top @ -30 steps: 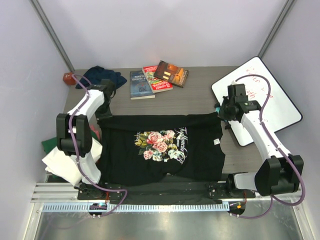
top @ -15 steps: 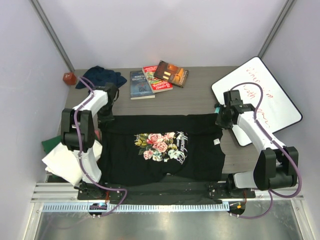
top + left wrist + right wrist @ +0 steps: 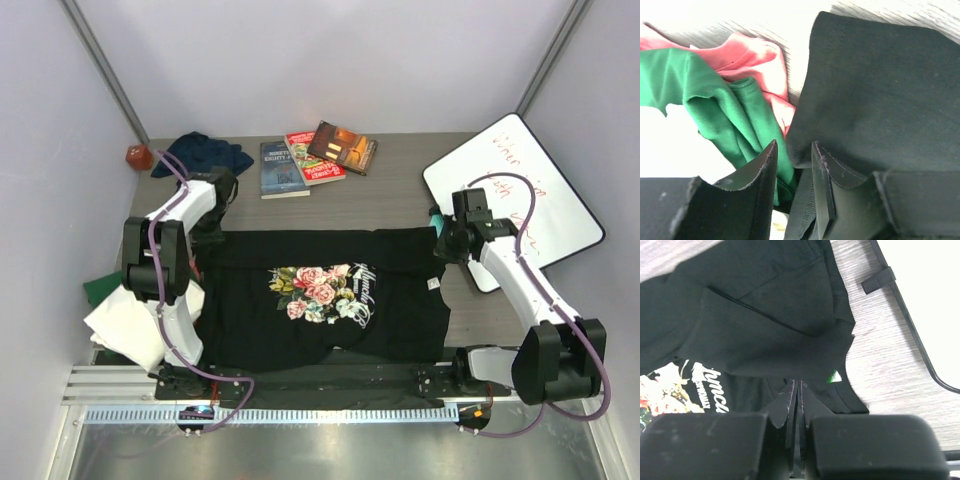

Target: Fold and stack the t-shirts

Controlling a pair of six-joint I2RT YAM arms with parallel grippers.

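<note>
Boxed in by pale lilac walls point(image 3: 330, 60) at 9, 12 and 3 o'clock, with slanted grey metal posts point(image 3: 100, 60) in the corners at 11 and 1. Filled across the middle by a grey wood-grain table point(image 3: 400, 200). Furnished at 3 o'clock with a whiteboard point(image 3: 565, 200), set askew and scrawled in red. Edged at 6 o'clock by a slotted aluminium rail point(image 3: 330, 413), then brushed sheet metal point(image 3: 330, 450). Lit softly and evenly, with a pale glare on the metal.
</note>
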